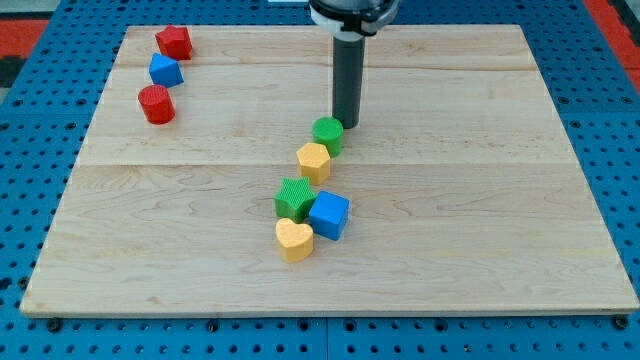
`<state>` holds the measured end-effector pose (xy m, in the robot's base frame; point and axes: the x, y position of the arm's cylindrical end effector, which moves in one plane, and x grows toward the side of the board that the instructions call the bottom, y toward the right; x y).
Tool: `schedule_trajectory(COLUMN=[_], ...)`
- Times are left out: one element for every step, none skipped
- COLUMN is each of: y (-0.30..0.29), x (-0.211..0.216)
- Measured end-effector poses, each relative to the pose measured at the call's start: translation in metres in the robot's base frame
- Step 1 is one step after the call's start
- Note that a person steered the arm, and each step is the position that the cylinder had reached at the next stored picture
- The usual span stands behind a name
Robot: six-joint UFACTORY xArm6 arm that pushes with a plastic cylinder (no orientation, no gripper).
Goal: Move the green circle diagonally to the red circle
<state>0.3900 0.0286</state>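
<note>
A wooden desk [480,200] seen from above. The green circle [328,134], a short glossy green cylinder standing on its flat end, sits near the desk's middle. My tip [347,124], a plain dark rod with no parts that open or close, rests just to its right, touching or nearly so. A yellow block [314,161] touches its lower left. The red circle [156,104] stands far off at upper left
</note>
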Motion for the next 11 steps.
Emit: schedule_trajectory(y=[0.000,0.018,-0.004,-0.038,-0.075,-0.105,-0.067,-0.100,-0.136,-0.125,-0.116], x=[0.025,0.041,0.044,0.032,0.022,0.020,0.045,0.046,0.043,0.040,0.030])
